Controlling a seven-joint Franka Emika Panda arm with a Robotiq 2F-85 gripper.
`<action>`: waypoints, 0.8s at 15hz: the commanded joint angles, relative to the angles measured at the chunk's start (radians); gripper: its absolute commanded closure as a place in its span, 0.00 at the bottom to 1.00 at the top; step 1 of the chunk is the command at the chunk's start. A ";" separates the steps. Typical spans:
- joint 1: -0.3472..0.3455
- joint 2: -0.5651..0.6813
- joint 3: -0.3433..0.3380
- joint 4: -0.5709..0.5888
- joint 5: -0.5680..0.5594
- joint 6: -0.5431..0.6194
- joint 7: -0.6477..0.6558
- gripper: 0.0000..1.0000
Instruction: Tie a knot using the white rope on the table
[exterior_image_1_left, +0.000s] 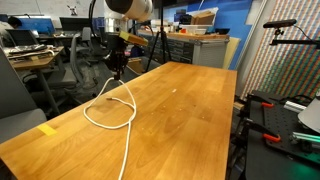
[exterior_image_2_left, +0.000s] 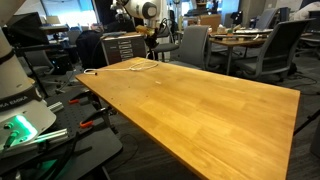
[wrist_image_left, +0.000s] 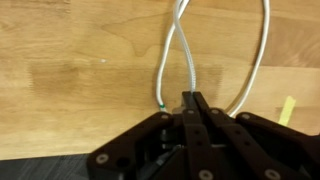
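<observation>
A white rope lies on the wooden table in a loose loop near the far corner, with a tail running to the front edge. It shows small in an exterior view. My gripper hangs over the far end of the loop, just above the table edge. In the wrist view the fingers are pressed together on one strand of the rope. A green-tipped rope end lies just beside the fingertips. Two strands cross further out.
A yellow tape strip sits at the table's left edge and also shows in the wrist view. Office chairs and desks stand beyond the table. A black stand with cables stands beside the table.
</observation>
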 joint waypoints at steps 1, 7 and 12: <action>-0.014 -0.065 0.044 -0.056 0.051 -0.069 -0.087 0.99; 0.082 0.045 0.005 0.033 -0.019 -0.194 -0.032 0.99; 0.133 0.109 -0.038 0.058 -0.058 -0.046 0.026 0.69</action>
